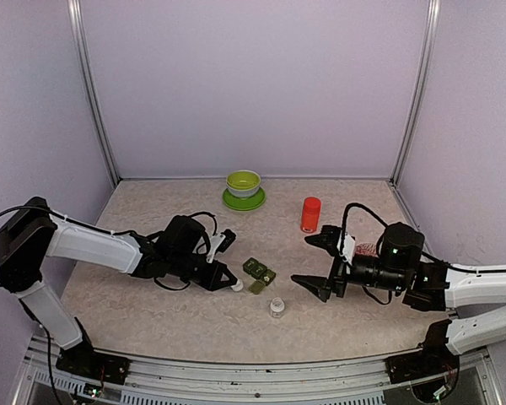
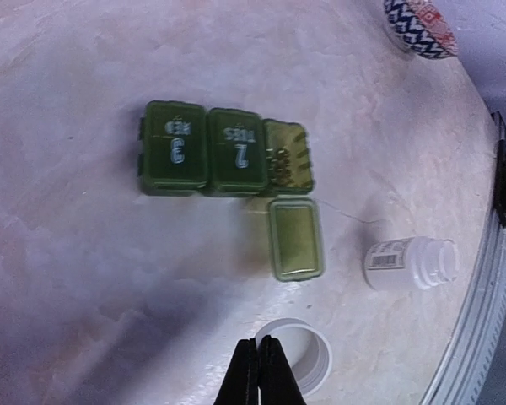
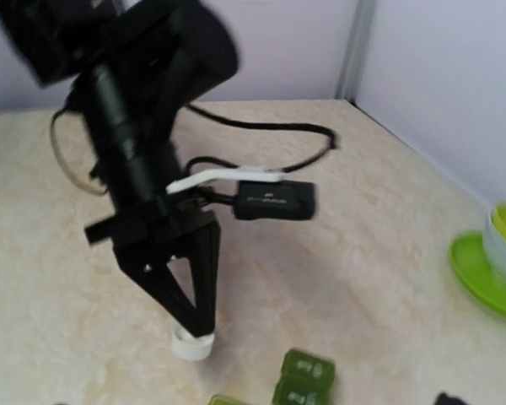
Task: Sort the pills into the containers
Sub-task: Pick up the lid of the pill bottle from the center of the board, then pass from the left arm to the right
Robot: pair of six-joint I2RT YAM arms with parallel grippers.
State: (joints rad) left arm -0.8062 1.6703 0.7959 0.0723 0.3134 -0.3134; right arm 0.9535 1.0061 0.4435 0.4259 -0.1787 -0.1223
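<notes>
A lime-green bowl [image 1: 243, 180] sits in a matching saucer [image 1: 228, 201] at the far edge of the surface [image 1: 135, 299], a beige, marble-patterned top, close to the back wall [image 1: 253, 84]. A red bottle [image 1: 310, 214] stands upright to the right of the saucer, apart from it. A patterned bowl [image 2: 420, 25], with dark blue-and-white zigzag outside and red-and-white inside, rests toward the right side and is largely hidden in the overhead view. Lilac walls enclose three sides. Two metal posts [image 1: 93, 93] mark the rear corners.
</notes>
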